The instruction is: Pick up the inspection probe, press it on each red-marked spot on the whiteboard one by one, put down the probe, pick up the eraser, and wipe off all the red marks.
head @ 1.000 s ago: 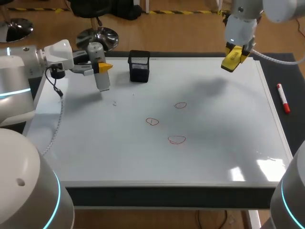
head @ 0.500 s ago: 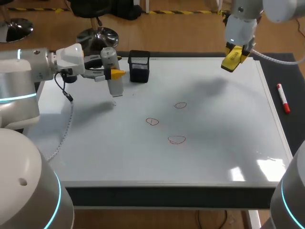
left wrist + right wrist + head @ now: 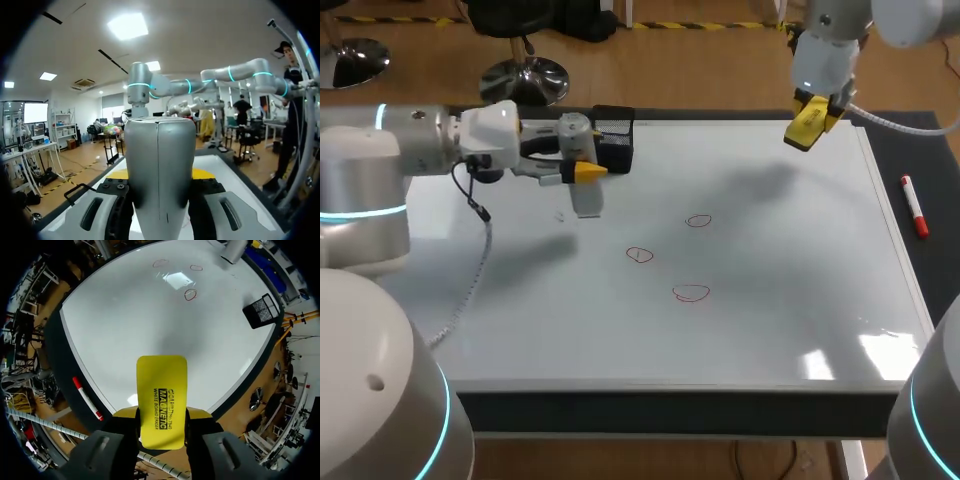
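Three marks point(image 3: 639, 255) at centre seem not yet pressed or wiped; the left gripper point(image 3: 580, 166) clamps the probe point(image 3: 586, 200) at upper left, the right gripper point(image 3: 812, 122) clamps the eraser point(image 3: 805, 129) at upper right.

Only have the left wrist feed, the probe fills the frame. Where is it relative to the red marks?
Observer: The probe in the left tool hangs over the whiteboard beside the black mesh cup, short of all three red marks.
Operator: Right arm?
Observer: The right tool is shut on the yellow eraser, held above the board's far right corner.
Operator: Anything loose on the table?
Observer: A red marker lies off the board on the dark mat along its right edge.
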Robot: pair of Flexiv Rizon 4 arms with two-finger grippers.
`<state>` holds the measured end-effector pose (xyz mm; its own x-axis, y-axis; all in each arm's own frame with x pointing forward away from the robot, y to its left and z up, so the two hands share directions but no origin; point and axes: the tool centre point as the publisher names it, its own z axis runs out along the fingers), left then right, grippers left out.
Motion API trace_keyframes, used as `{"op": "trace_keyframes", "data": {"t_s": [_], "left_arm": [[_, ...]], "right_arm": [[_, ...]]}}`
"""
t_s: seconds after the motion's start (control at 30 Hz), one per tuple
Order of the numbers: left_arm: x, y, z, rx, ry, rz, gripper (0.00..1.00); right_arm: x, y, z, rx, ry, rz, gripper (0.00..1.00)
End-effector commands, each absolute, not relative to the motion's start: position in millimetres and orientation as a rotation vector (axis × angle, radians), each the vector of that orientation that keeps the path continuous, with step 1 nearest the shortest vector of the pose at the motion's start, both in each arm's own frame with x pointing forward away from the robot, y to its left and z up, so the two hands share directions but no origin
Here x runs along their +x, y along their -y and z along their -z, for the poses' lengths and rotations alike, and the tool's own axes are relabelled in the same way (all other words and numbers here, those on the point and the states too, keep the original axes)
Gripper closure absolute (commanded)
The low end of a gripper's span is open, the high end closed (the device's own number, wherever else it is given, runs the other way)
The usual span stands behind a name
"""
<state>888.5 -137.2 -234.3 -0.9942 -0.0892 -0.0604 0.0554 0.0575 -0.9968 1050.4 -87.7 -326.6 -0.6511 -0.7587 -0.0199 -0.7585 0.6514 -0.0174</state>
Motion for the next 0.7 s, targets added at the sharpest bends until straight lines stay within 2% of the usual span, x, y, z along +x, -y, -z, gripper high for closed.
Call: {"op": "trace_keyframes", "data": {"t_s": [0.03,0.7], "left_arm": [[889,151,242,-0.011,-2.221,2.111,1.00],[867,195,260,0.104,-2.301,2.167,1.00]], "right_arm": [[1050,89,325,-1.305,-2.832,0.016,1.00],[1050,89,325,-1.305,-2.832,0.016,1.00]]}}
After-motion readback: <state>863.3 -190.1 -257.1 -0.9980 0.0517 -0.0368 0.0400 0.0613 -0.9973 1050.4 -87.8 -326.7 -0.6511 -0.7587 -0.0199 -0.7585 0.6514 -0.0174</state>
